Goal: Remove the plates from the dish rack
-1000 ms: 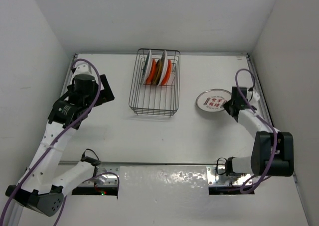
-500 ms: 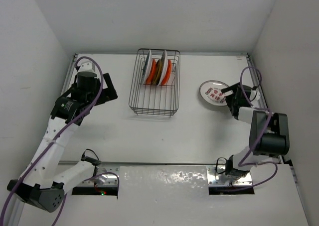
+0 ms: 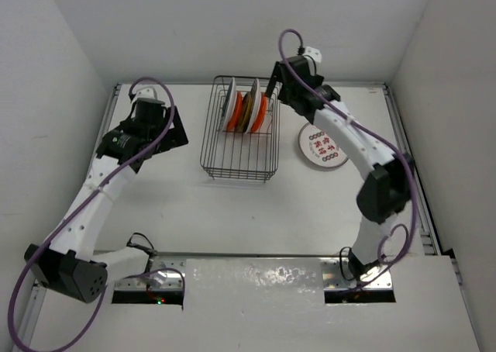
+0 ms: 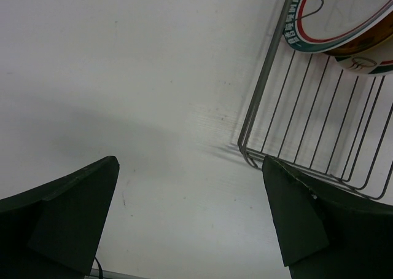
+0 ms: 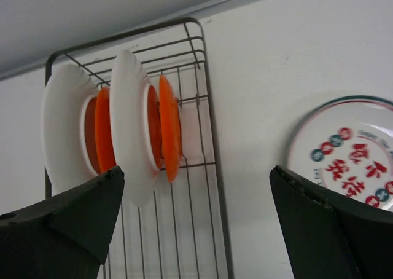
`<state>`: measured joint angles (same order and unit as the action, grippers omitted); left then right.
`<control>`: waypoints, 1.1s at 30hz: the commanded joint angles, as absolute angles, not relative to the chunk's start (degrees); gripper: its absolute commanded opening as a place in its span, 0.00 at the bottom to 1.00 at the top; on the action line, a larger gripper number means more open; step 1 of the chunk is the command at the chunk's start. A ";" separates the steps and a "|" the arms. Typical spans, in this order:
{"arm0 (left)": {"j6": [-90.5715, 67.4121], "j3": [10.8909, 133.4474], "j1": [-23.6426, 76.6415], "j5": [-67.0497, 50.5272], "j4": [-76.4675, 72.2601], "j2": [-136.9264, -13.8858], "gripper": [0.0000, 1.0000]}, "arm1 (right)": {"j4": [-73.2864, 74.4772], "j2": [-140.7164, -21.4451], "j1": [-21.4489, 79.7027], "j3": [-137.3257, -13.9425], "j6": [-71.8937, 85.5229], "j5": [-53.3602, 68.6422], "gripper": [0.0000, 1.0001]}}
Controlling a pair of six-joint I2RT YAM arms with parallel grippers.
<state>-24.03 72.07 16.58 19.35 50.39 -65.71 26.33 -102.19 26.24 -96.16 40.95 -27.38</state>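
Both sets of fingers are spread wide with nothing in them. The right fingers [image 5: 67,220] hang up by the far right corner of the dish rack [image 3: 239,160], facing the plates [image 5: 126,125] that stand on edge in its far half, white and orange ones packed close together. One white plate [image 3: 322,145] with red characters lies flat on the worktop [image 3: 232,212] just right of the rack. The left fingers [image 4: 67,211] hover over bare worktop beside the rack's left side, not touching it.
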 commanded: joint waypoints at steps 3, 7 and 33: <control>-22.76 79.71 17.05 19.34 47.29 -69.96 1.00 | 34.89 -113.72 28.30 -106.77 36.31 -24.18 0.96; -21.89 78.93 16.96 18.02 47.11 -69.70 1.00 | 44.99 -129.24 29.62 -131.50 33.84 -24.26 0.87; -17.75 70.84 16.96 18.37 47.81 -64.95 1.00 | 35.15 -128.13 35.60 -133.57 32.26 -35.07 0.67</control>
